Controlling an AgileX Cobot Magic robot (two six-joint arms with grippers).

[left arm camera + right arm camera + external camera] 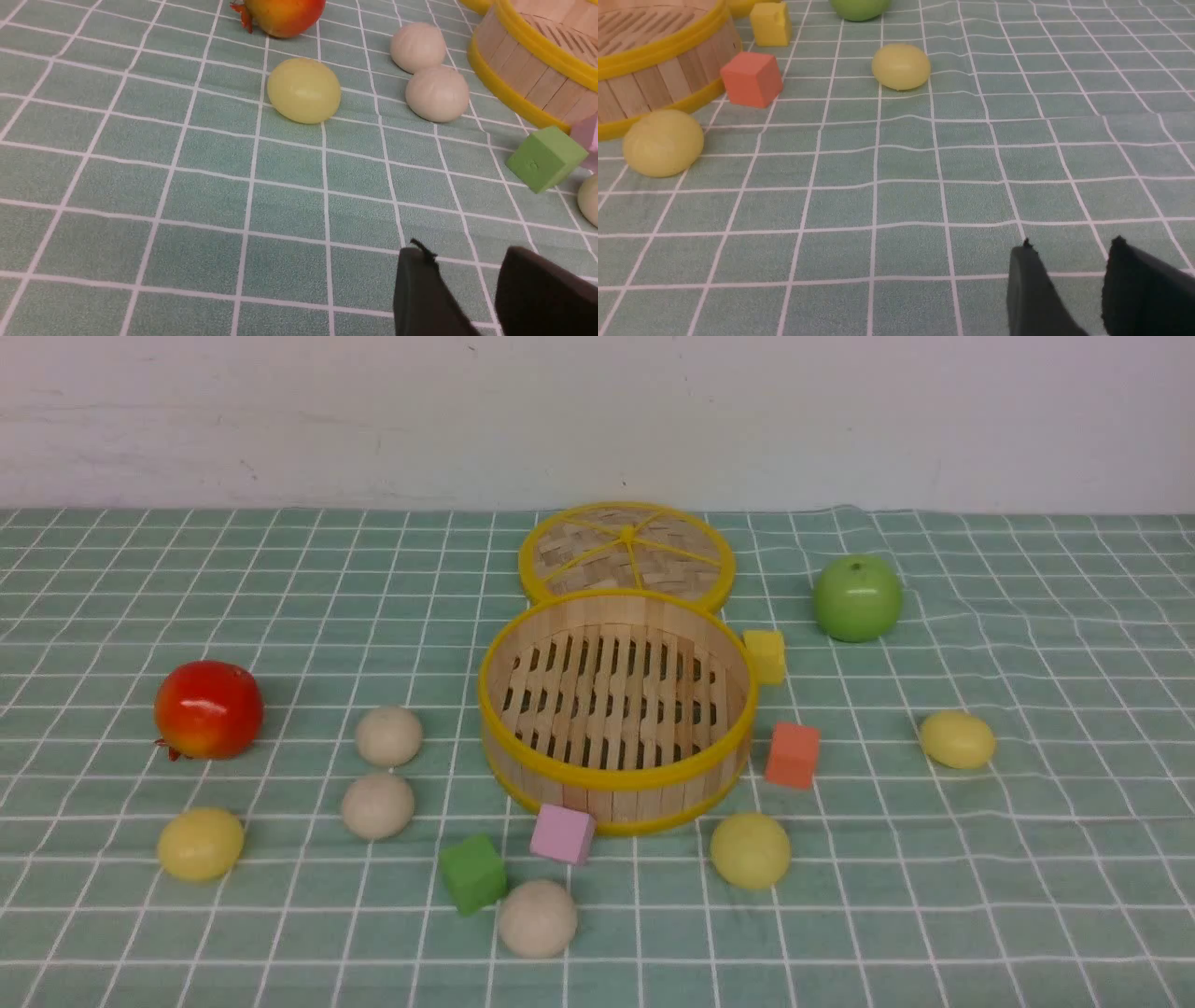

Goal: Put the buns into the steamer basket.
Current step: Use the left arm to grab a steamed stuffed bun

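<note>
The steamer basket (616,782) stands empty at the middle of the checked cloth. Three beige-white buns (388,735) (377,805) (537,918) lie to its left and front. Three pale yellow buns (200,844) (750,850) (957,739) lie at the near left, the front right and the far right. Neither arm shows in the front view. My left gripper (465,252) hovers open over bare cloth, well short of a yellow bun (303,90) and two beige buns (437,93). My right gripper (1071,243) is open too, with yellow buns (901,66) (662,143) ahead of it.
The woven lid (626,555) lies behind the basket. A red fruit (207,709) sits at the left and a green apple (857,597) at the back right. Yellow (766,656), orange (793,755), pink (562,833) and green (473,873) cubes crowd the basket.
</note>
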